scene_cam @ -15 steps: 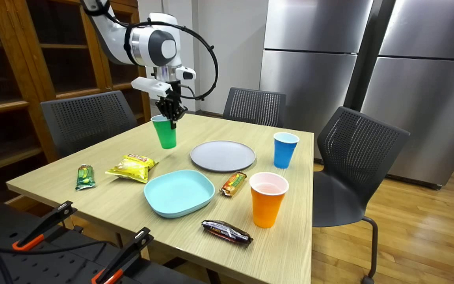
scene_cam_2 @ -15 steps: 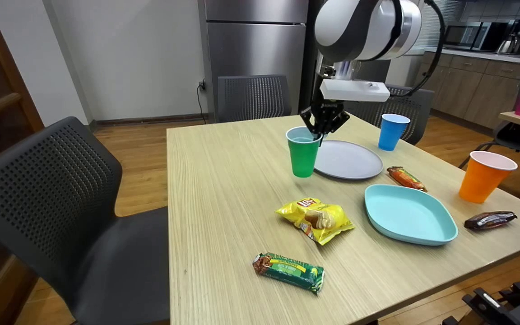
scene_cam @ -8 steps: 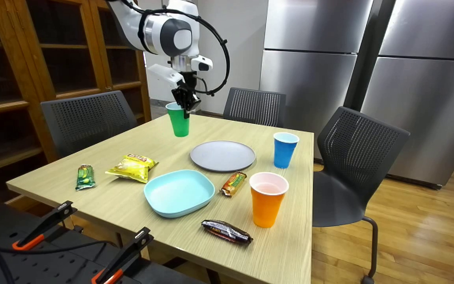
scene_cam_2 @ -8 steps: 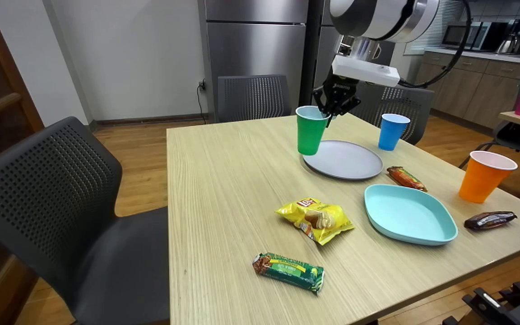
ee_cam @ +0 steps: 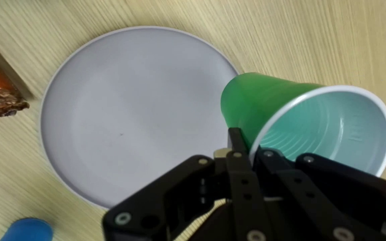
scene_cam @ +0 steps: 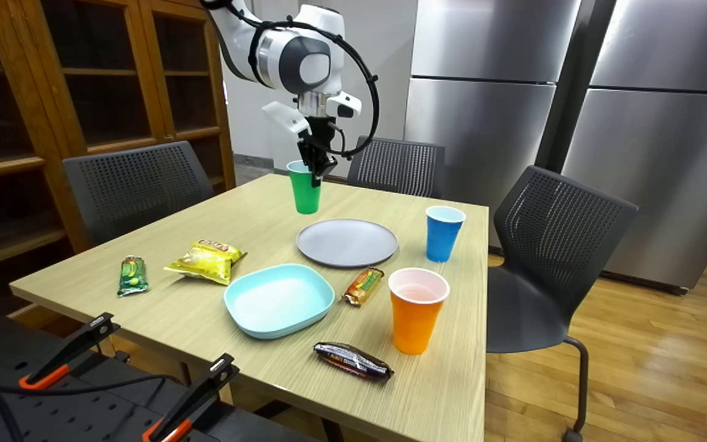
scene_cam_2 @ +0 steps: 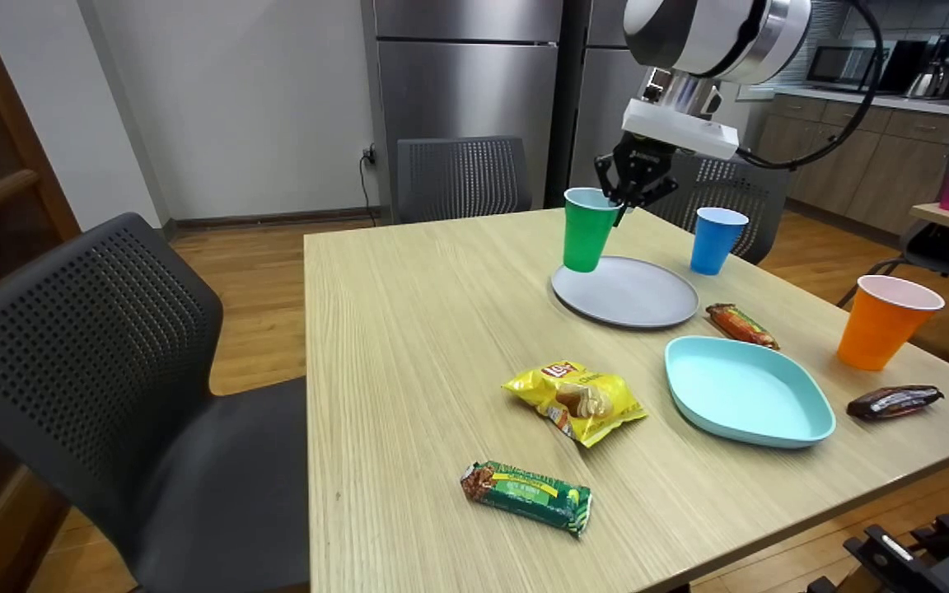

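Observation:
My gripper is shut on the near wall of a green cup, with one finger outside and one inside the rim. The cup is white inside and looks empty. In an exterior view the gripper holds the cup slightly tilted, and it appears raised above the table. In the wrist view the gripper pinches the rim, and the cup overlaps the edge of a round grey plate. The plate lies flat with nothing on it and also shows in an exterior view.
A blue cup and an orange cup stand on the table. A turquoise plate, a yellow chip bag, an orange-wrapped bar, a dark-wrapped bar and a green-wrapped bar lie about. Chairs surround the table.
The gripper has lifted the green cup and carried it rightward in both exterior views, towards the grey plate's far side. The other things on the table have not moved.

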Robot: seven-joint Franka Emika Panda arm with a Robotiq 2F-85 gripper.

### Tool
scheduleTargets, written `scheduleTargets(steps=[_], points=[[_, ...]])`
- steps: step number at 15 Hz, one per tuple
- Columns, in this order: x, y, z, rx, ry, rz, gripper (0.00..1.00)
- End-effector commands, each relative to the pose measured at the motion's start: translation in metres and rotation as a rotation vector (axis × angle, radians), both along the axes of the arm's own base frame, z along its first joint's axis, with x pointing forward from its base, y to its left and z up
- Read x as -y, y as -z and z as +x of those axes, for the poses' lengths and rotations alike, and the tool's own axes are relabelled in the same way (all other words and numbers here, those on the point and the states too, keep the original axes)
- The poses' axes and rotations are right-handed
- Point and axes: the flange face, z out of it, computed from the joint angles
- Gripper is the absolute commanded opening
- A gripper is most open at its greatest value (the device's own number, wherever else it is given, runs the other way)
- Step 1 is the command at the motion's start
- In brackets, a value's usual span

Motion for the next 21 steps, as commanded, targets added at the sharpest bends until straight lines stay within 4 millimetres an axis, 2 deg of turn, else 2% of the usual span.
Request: scheduleTargets(steps=[1, 9, 20, 21], points=[[0.005, 0.009, 0.014, -0.033, 0.118, 0.048, 0.01], [0.015, 0.045, 0.018, -0.068, 0.28, 0.081, 0.01], [0.023, 0.067, 0.02, -0.081, 0.332, 0.067, 0.01], [0.022, 0.066, 0.02, -0.084, 0.328, 0.066, 0.28]])
